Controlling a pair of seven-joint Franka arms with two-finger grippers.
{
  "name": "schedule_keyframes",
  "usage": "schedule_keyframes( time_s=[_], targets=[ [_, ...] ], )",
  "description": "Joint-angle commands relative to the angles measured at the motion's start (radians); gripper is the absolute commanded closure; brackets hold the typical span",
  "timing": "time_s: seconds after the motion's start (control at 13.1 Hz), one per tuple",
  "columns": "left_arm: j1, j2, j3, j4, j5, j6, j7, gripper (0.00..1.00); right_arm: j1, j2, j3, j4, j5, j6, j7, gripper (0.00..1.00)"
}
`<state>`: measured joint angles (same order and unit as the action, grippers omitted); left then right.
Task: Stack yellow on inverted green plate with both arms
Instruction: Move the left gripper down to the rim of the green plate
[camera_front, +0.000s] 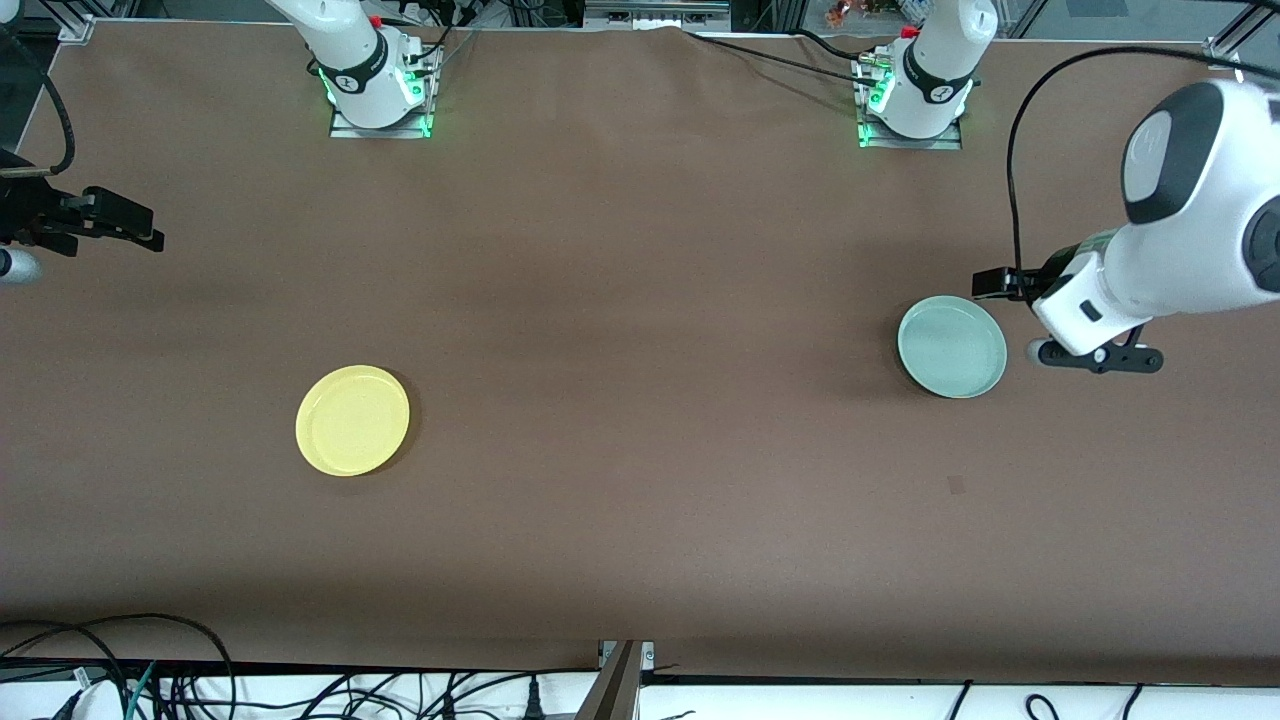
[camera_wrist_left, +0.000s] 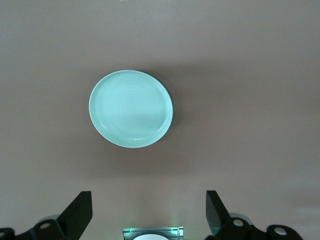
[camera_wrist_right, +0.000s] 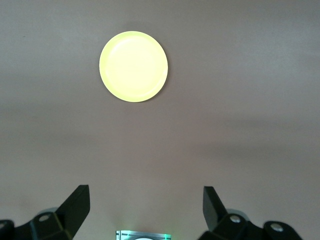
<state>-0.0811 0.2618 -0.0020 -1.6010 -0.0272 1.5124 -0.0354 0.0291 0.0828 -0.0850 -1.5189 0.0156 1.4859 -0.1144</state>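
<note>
Lying flat on the brown bench (camera_front: 640, 400), the round, shallow, bright yellow plate (camera_front: 352, 420) sits well apart from the pale mint-green round plate (camera_front: 952, 347). Left gripper (camera_wrist_left: 149, 212) hangs beside the green plate, right gripper (camera_wrist_right: 146, 207) near the right arm's bench end, both jaws wide.

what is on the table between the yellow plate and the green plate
Nothing: the front view shows only bare brown table between the yellow plate and the green plate.
</note>
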Motion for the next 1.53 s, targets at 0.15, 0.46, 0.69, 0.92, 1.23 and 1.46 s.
schedule_keyframes(
  time_s=[0.15, 0.46, 0.69, 0.92, 1.23, 1.46],
  targets=[
    [0.003, 0.040, 0.004, 0.026, 0.006, -0.021, -0.032, 0.00, 0.000, 0.006, 0.002, 0.020, 0.014, -0.004, 0.009, 0.00],
    [0.029, 0.017, 0.002, -0.121, 0.053, 0.104, -0.084, 0.00, -0.003, 0.006, -0.001, 0.020, 0.014, -0.006, 0.009, 0.00],
    [0.081, -0.033, 0.000, -0.317, 0.058, 0.314, -0.071, 0.00, 0.000, 0.008, 0.002, 0.022, 0.011, -0.004, 0.007, 0.00],
    [0.125, -0.036, -0.001, -0.474, 0.081, 0.521, -0.067, 0.00, 0.003, 0.008, 0.019, 0.034, 0.009, -0.004, 0.016, 0.00],
    [0.172, 0.019, 0.000, -0.591, 0.092, 0.765, -0.057, 0.00, -0.003, 0.009, 0.016, 0.042, 0.003, -0.006, 0.004, 0.00],
    [0.226, 0.112, -0.001, -0.585, 0.092, 0.886, 0.038, 0.00, -0.001, 0.008, 0.016, 0.042, 0.001, -0.010, 0.007, 0.00]
  ],
)
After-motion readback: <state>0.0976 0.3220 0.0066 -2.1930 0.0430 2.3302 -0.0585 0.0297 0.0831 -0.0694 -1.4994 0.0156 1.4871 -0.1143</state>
